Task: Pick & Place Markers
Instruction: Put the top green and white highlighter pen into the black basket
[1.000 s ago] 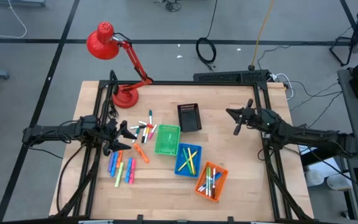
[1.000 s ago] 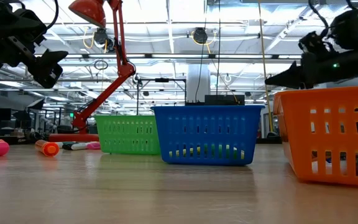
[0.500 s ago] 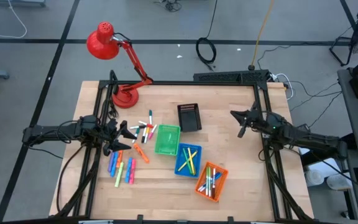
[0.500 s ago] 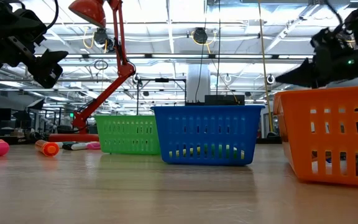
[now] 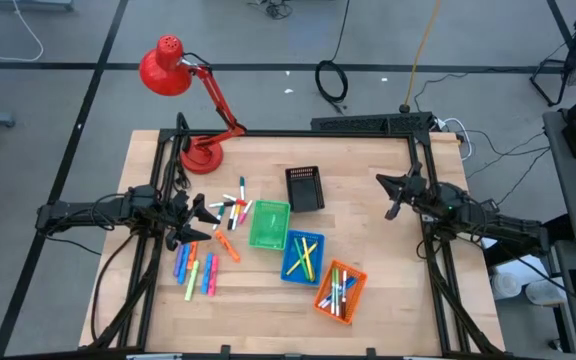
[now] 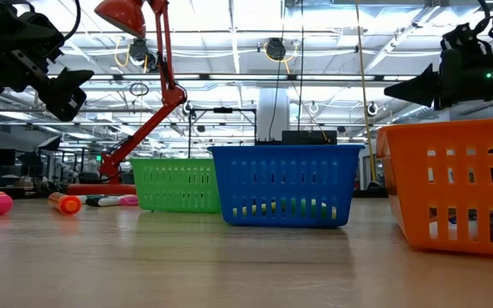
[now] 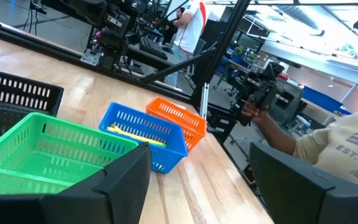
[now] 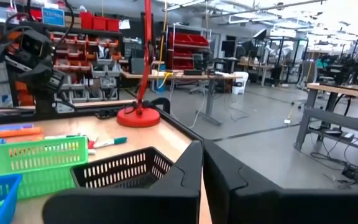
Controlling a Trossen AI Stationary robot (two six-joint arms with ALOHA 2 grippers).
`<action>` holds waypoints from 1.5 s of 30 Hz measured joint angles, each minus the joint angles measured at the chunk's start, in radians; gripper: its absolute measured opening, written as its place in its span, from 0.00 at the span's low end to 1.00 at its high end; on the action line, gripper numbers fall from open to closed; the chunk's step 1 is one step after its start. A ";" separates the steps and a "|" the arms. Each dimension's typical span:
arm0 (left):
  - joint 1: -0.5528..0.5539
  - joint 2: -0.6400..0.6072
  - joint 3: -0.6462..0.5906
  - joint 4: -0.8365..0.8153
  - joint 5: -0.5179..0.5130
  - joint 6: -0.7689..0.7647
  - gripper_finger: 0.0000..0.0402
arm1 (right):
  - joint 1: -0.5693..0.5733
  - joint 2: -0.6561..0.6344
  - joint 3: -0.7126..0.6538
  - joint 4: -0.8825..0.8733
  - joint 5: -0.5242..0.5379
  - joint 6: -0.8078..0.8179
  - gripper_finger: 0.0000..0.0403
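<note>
Markers (image 5: 226, 214) lie loose on the worktop (image 5: 368, 260) in two clusters on its left half: a fanned scatter of white-bodied, coloured-cap ones just left of the green basket (image 5: 269, 225), and a row of blue, pink, orange and yellow ones (image 5: 196, 271) nearer the front edge, with a lone orange one between them. More markers already rest in the blue basket (image 5: 302, 257) and the orange basket (image 5: 340, 290), while the green basket and the black basket (image 5: 305, 188) look empty from above. Each marker is likely light, rigid and smooth, so it should lift easily but could roll or squirt out if pinched near a tapered cap; the mid-barrel, taken across its width, seems the safest hold, and the ones lying touching in the fan may need to be approached from an outer edge. The left gripper (image 5: 204, 212) hovers above the worktop right beside the fanned scatter, its fingers spread apart and holding nothing. The right gripper (image 5: 393, 203) hangs over the bare right side of the worktop, well away from any marker, fingers pressed together and empty. A red desk lamp (image 5: 183, 70) stands at the back left corner. In the left wrist view a person's arm and pale shirt show beyond the worktop.
</note>
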 joint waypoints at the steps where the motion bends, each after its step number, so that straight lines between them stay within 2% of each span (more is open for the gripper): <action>1: 0.000 0.000 0.000 0.000 0.000 0.000 0.68 | 0.000 0.002 0.000 0.000 -0.001 0.011 0.00; 13: 0.000 0.000 0.000 0.021 -0.002 0.003 0.68 | 0.000 0.005 0.000 0.016 0.000 0.070 0.00; 19: 0.000 0.000 0.000 0.101 -0.121 0.017 0.68 | 0.000 0.005 0.000 0.018 0.000 0.060 0.00; 23: 0.000 0.000 0.000 0.097 -0.140 0.077 0.68 | 0.000 0.005 0.000 0.019 0.000 0.058 0.00; 28: 0.000 0.000 0.000 0.093 -0.328 0.027 0.68 | 0.000 0.005 0.000 0.020 0.000 0.058 0.00; 32: 0.001 0.025 0.029 -0.032 -0.501 -0.021 0.68 | 0.000 0.005 0.000 0.020 -0.001 0.058 0.00; 38: 0.042 0.197 0.149 -0.219 -0.676 -0.208 0.68 | 0.000 0.005 0.000 0.020 -0.001 0.058 0.00; 45: 0.130 0.579 0.288 -0.250 -0.672 -0.330 0.68 | 0.000 0.005 0.000 0.020 -0.001 0.058 0.00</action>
